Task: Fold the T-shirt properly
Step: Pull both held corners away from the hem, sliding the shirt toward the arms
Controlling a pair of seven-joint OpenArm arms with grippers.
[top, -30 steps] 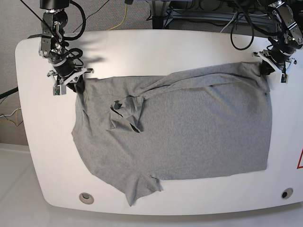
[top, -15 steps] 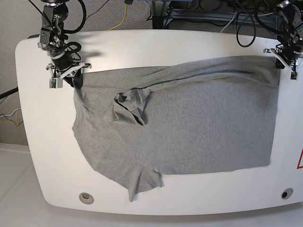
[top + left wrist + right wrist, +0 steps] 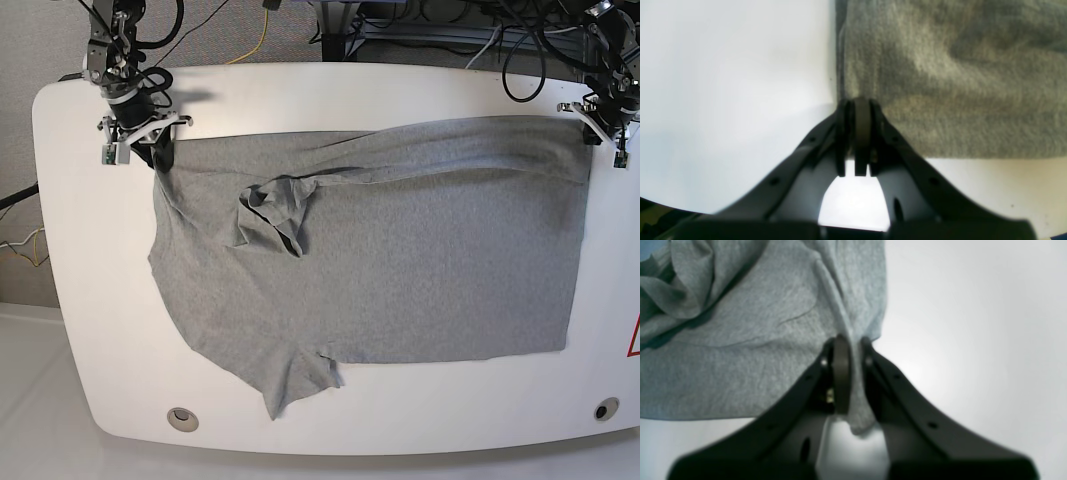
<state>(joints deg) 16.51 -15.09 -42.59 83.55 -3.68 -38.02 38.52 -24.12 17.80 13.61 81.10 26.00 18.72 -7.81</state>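
The grey T-shirt (image 3: 400, 270) lies spread over the white table, its far edge pulled into a straight line between my two grippers. At the far left of the base view my right gripper (image 3: 152, 148) is shut on one far corner. The right wrist view shows the T-shirt (image 3: 740, 366) pinched between that gripper's (image 3: 851, 340) fingers. My left gripper (image 3: 592, 125) is at the far right, shut on the other corner. In the left wrist view it (image 3: 857, 101) sits right on the T-shirt's (image 3: 957, 83) corner. One sleeve (image 3: 275, 215) lies bunched on the body, and another sleeve (image 3: 300, 385) sticks out at the near edge.
The white table (image 3: 350, 90) has a round hole near each front corner, one on the left (image 3: 182, 418) and one on the right (image 3: 605, 408). Cables (image 3: 265, 30) and equipment lie on the floor behind the table. A red mark (image 3: 634, 340) shows at the right edge.
Both grippers have moved toward the table's far edge and further apart with the shirt corners. The far edge went from sagging to straight, and the shirt slid back.
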